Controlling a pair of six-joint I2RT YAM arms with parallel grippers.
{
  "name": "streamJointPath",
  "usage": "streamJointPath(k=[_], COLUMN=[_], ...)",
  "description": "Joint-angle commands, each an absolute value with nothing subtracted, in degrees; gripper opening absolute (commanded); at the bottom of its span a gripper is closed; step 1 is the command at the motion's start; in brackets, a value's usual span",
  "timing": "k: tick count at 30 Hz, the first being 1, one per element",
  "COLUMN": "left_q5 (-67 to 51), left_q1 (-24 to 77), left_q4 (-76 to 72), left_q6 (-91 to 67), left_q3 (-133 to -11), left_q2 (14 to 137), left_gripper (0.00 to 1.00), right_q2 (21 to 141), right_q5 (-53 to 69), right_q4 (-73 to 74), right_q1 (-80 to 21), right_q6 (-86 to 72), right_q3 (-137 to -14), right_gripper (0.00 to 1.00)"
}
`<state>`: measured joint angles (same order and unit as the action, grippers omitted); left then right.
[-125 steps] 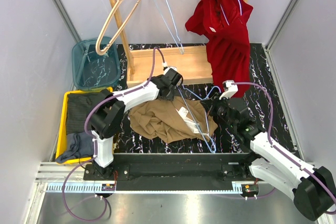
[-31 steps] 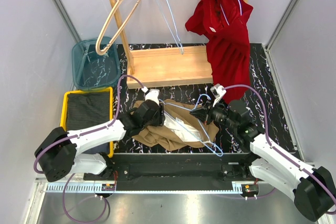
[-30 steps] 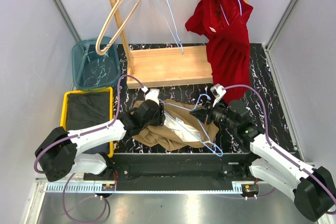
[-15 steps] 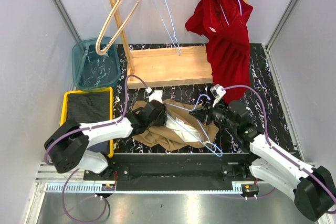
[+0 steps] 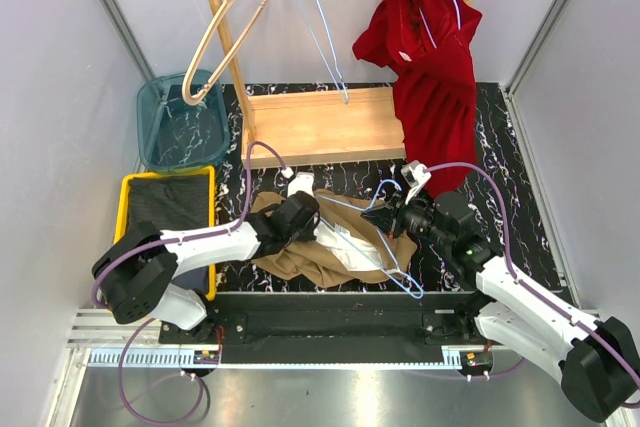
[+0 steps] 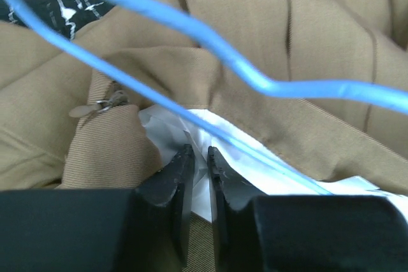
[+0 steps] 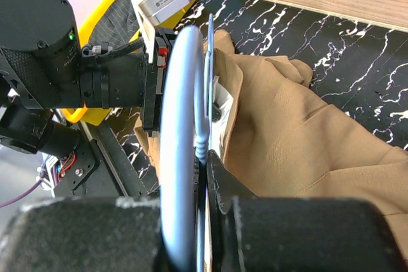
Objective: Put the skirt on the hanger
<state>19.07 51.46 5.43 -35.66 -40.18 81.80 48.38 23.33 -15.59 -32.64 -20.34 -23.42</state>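
The tan skirt (image 5: 325, 242) lies crumpled on the black marble table in front of the arms, its white lining (image 5: 345, 242) showing. My left gripper (image 5: 303, 215) is at the skirt's left part. In the left wrist view it (image 6: 196, 155) is shut on a fold of the white lining (image 6: 172, 128) beside the waistband. My right gripper (image 5: 380, 217) is shut on the neck of a blue wire hanger (image 5: 370, 242) that lies slanted over the skirt. The right wrist view shows the hanger (image 7: 209, 93) pinched between the fingers, with the skirt (image 7: 287, 125) beyond. The hanger's wire (image 6: 255, 79) crosses the left wrist view.
A wooden rack stands at the back on its base (image 5: 320, 127), carrying a wooden hanger (image 5: 235, 27), a blue wire hanger (image 5: 322, 22) and a red dress (image 5: 430, 57). A teal basket (image 5: 150, 117) and a yellow bin (image 5: 125, 217) of dark clothes stand at the left.
Since 4.2 s ago my left gripper has come from the skirt's far edge to its left part and gripped the lining. In the last second it shifted slightly right.
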Motion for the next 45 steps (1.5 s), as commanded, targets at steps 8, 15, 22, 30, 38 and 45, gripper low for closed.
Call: streamJointPath(k=[8, 15, 22, 30, 38, 45], left_q5=[25.66, 30.32, 30.41, 28.83, 27.25, 26.10], left_q1=[52.03, 51.94, 51.94, 51.94, 51.94, 51.94], left_q4=[11.59, 13.27, 13.54, 11.43, 9.41, 6.95], left_q6=[-35.25, -35.16, -34.89, -35.16, -34.89, -34.80], left_q3=[-42.19, -42.80, -42.81, -41.57, -41.75, -42.19], left_q2=[71.73, 68.12, 67.15, 69.16, 71.80, 73.39], left_gripper=[0.02, 0.00, 0.16, 0.28, 0.22, 0.35], right_q2=[46.76, 45.53, 45.26, 45.44, 44.91, 44.82], right_q5=[21.71, 21.88, 22.06, 22.59, 22.50, 22.50], right_q4=[-17.49, -15.73, -15.12, -15.56, -15.03, -14.85], right_q1=[-33.13, -33.14, -33.14, -33.22, -33.22, -33.22], right_q6=[-19.69, -18.81, -18.54, -18.72, -18.81, -18.81], right_q3=[-23.47, -24.08, -23.91, -23.82, -23.73, -23.82], right_gripper=[0.00, 0.00, 0.00, 0.00, 0.00, 0.00])
